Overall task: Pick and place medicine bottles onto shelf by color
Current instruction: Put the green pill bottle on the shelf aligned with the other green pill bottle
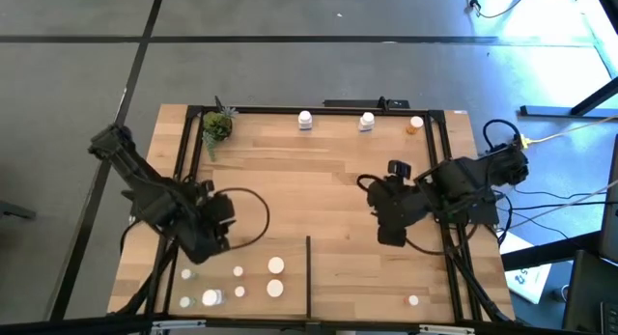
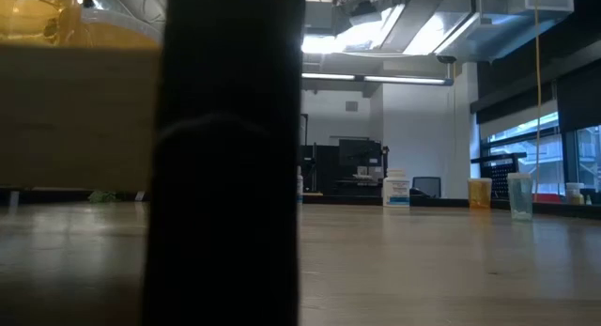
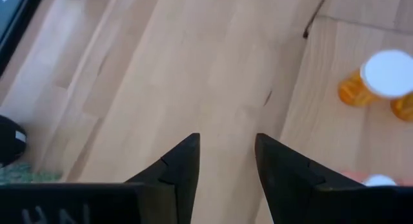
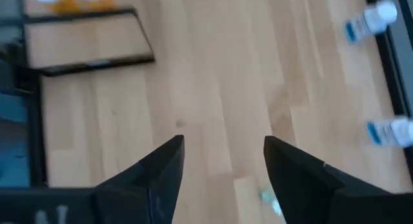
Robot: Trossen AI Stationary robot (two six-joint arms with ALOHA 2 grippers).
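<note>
Medicine bottles (image 1: 275,266) along shelf (image 1: 328,195) edges, centre bare, both end effectors empty, parted.

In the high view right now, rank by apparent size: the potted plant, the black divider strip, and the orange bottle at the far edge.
1. Divider strip: the longest, though very thin.
2. Potted plant: shorter than the strip but much broader.
3. Orange bottle: clearly the smallest.
Strip against plant depends on whether length or area counts.

Shelf (image 1: 328,195) — pale wood planks, black bars. Bottles (image 1: 276,265) white, orange or blue-green, white-capped; one orange bottle (image 1: 414,125) at the far edge. Potted plant (image 1: 217,127) green. Arms dark — floor grey.
</note>
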